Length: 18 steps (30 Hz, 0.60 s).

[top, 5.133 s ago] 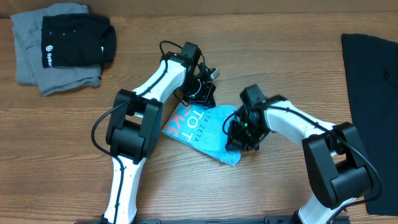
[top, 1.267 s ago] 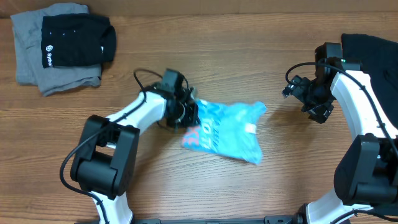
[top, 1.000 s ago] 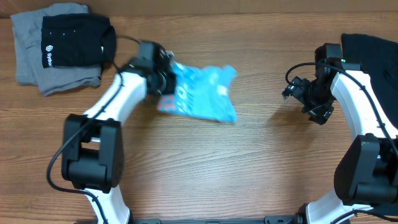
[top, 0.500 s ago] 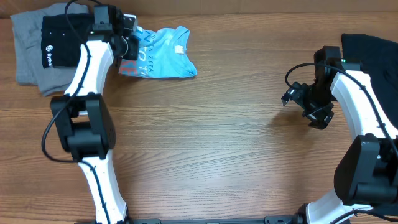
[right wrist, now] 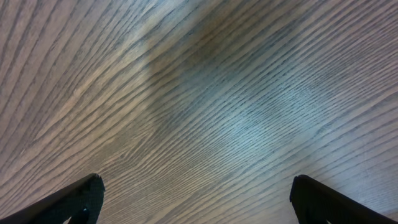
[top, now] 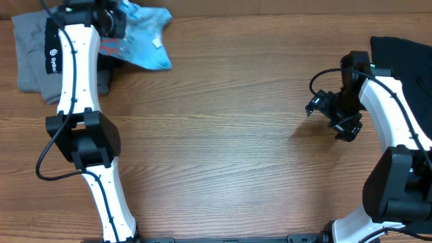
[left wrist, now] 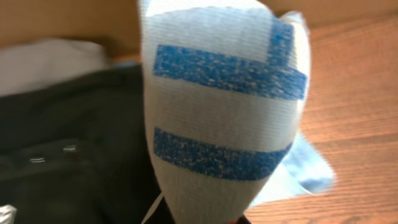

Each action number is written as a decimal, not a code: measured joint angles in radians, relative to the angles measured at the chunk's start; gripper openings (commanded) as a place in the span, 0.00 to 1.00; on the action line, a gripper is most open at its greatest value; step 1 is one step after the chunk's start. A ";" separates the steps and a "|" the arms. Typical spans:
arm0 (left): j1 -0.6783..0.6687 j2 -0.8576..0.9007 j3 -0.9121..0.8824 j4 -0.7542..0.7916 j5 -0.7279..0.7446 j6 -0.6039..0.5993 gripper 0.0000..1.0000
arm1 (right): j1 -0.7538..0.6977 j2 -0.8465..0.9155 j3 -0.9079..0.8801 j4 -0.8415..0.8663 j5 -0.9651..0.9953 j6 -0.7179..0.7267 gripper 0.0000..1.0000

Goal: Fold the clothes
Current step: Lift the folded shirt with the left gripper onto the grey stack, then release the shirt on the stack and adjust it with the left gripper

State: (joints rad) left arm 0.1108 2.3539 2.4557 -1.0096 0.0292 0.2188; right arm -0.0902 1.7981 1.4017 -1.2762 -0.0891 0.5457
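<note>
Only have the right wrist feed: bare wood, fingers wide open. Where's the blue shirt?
Observer: The left gripper has the light blue T-shirt pinched at the far-left corner of the table.
Operator: Over the folded pile?
Observer: Yes. Overhead shows it overlapping the black garment, which lies on the grey garment. I can't tell whether it is resting on them.
Operator: Anything near my arm?
Observer: A dark garment lies along the table's right edge, just beyond the right gripper.
</note>
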 measured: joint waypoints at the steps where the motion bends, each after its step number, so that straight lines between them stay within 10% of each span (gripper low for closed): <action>1: 0.003 0.000 0.023 -0.010 -0.004 0.000 0.04 | 0.000 0.000 0.000 0.000 0.000 0.000 1.00; 18: 0.130 0.000 0.111 -0.051 -0.060 -0.011 0.04 | 0.000 0.000 0.000 -0.011 -0.001 0.000 1.00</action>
State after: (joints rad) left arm 0.2409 2.3543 2.5664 -1.0603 -0.0311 0.2081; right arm -0.0898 1.7981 1.4017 -1.2873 -0.0898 0.5457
